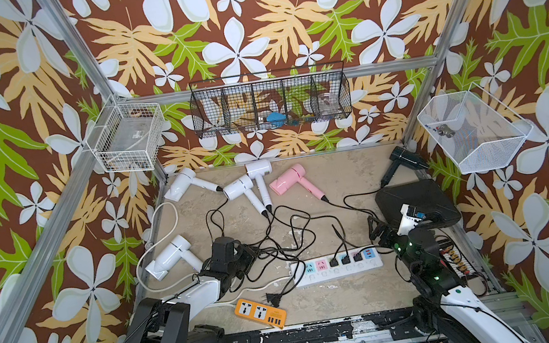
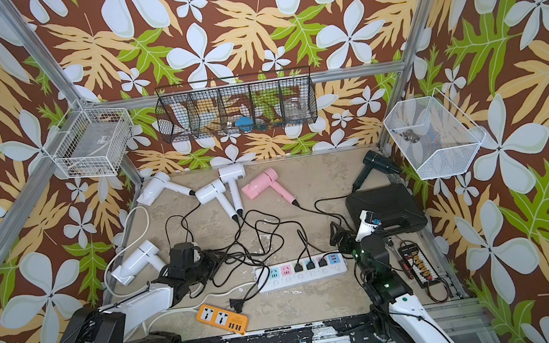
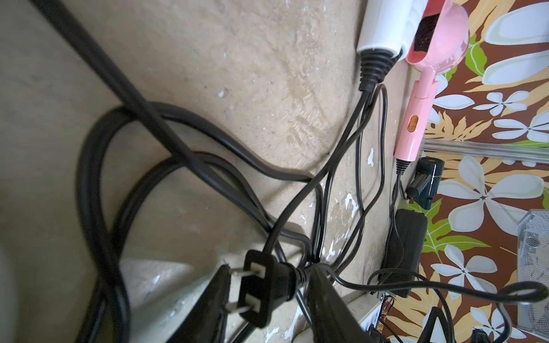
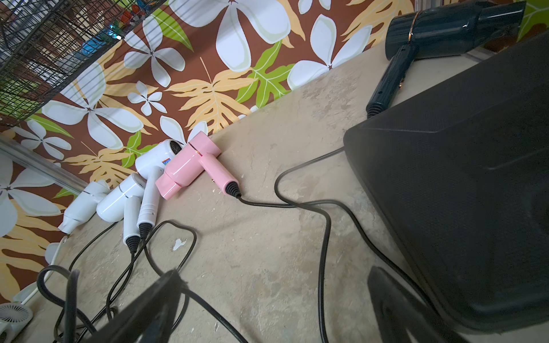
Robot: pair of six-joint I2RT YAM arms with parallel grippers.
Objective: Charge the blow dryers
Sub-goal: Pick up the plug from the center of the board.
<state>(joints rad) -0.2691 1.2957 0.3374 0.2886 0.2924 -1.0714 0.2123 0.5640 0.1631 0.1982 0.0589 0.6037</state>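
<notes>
Several blow dryers lie on the floor: white ones (image 1: 179,188) (image 1: 238,187) (image 1: 168,258), a pink one (image 1: 289,179) and a black one (image 1: 405,156). Their black cords tangle mid-floor. Three plugs sit in the long white power strip (image 1: 337,266). A loose plug (image 1: 271,298) lies by the orange strip (image 1: 259,313). My left gripper (image 3: 269,268) is low in the tangle (image 1: 237,255), closing lengthwise on a black two-prong plug (image 3: 261,291). My right gripper (image 4: 276,271) hangs open over bare floor beside the black case (image 4: 460,193).
Wire baskets hang on the walls: white (image 1: 127,137), black (image 1: 270,103), white mesh (image 1: 473,131). The black case (image 1: 414,203) fills the right side, with a small circuit board (image 1: 453,256) in front of it. A thick white cord (image 1: 168,210) loops along the left edge.
</notes>
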